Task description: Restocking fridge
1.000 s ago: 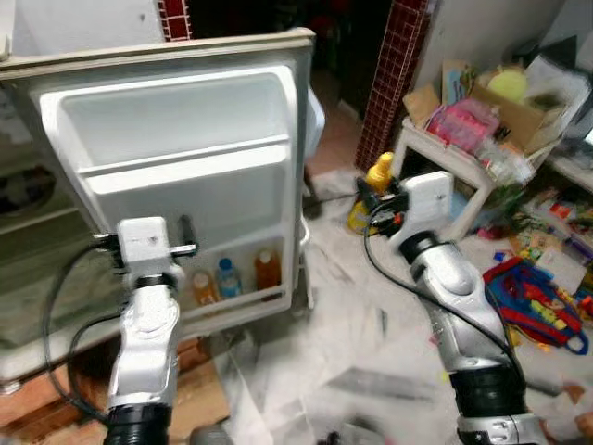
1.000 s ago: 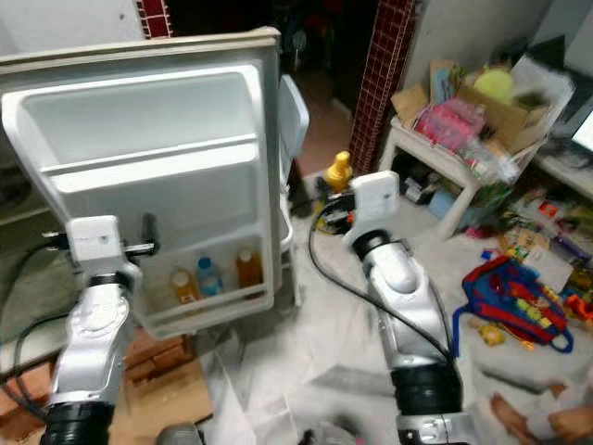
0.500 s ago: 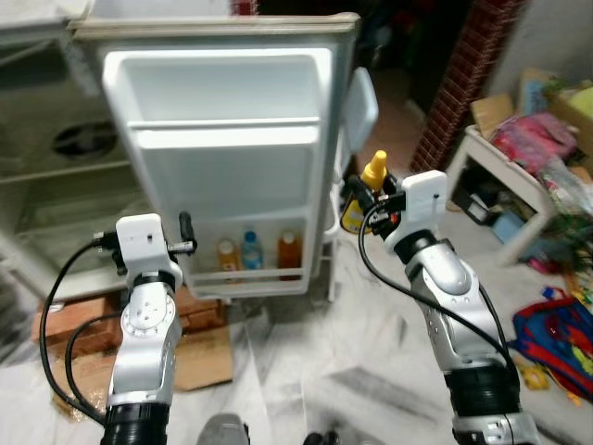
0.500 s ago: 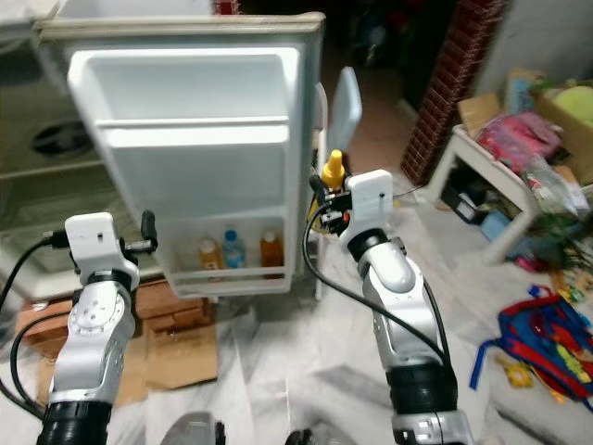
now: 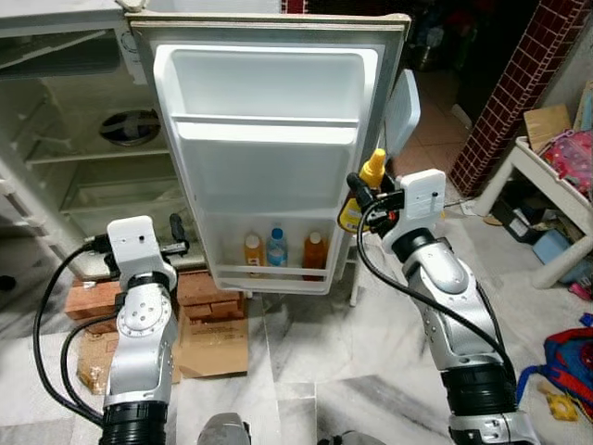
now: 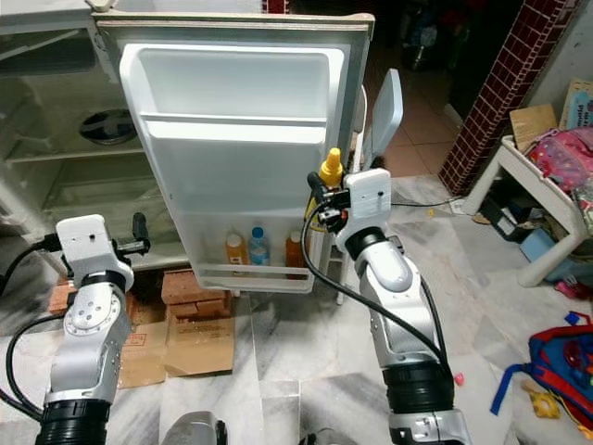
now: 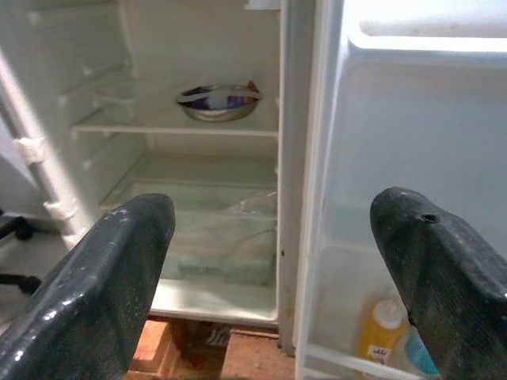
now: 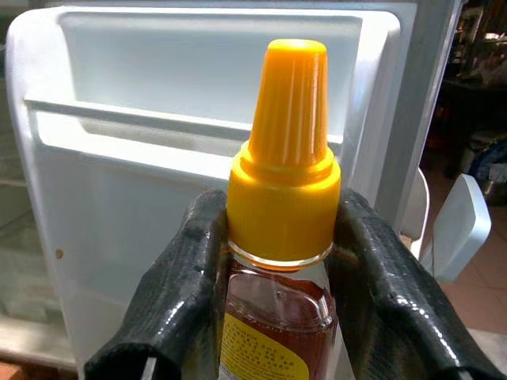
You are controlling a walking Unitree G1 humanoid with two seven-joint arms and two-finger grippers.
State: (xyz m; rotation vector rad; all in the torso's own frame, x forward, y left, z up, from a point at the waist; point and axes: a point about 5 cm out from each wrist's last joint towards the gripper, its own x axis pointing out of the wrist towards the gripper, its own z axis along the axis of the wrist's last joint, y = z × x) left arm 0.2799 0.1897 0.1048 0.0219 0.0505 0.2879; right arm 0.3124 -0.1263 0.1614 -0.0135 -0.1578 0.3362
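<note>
The white fridge door stands open toward me, its upper shelves bare. Its bottom shelf holds two orange bottles and a blue-capped bottle. My right gripper is shut on a yellow-capped bottle of amber liquid, held upright just off the door's right edge. The left gripper is open and holds nothing, at low-shelf height beside the door's left edge. It faces the fridge interior, where a metal bowl rests on a shelf.
Bricks and flattened cardboard lie under the fridge. A white plastic chair stands behind the door. At the right are a red brick pillar, a white table and toys on the marble floor.
The camera has swung left, so the fridge interior and door now sit in front of me. The right gripper still holds the bottle; the left stays open.
</note>
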